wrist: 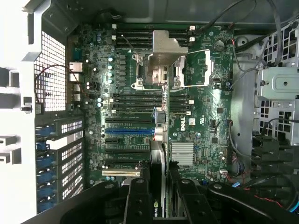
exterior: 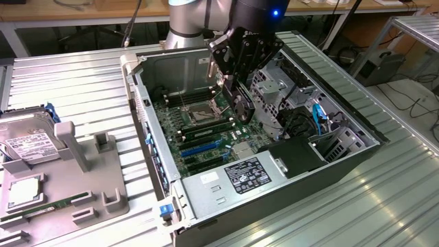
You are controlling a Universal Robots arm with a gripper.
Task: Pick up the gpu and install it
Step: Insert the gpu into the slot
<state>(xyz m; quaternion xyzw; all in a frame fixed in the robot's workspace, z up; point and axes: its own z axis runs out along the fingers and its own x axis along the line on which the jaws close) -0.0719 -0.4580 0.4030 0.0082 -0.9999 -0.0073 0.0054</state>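
The gpu (exterior: 244, 107) hangs on edge under my gripper (exterior: 240, 77), above the middle of the open computer case (exterior: 147, 110). It is a thin dark card, held clear of the green motherboard (exterior: 230, 138). In the wrist view the gpu (wrist: 158, 158) shows edge-on, running down between the two black fingers (wrist: 138, 198), and my gripper (wrist: 161, 198) is shut on it. The card's lower edge hovers over the expansion slots, near the blue slot (wrist: 128, 131). The fan shows in the exterior view.
The processor socket (wrist: 163, 60), a drive cage (exterior: 274, 82) and black and blue cables (exterior: 319, 121) crowd the case. The power supply (exterior: 240, 175) fills its near end. At the exterior view's left, a grey fixture (exterior: 82, 175) holds a hard drive (exterior: 28, 146) and a green memory stick (exterior: 48, 207).
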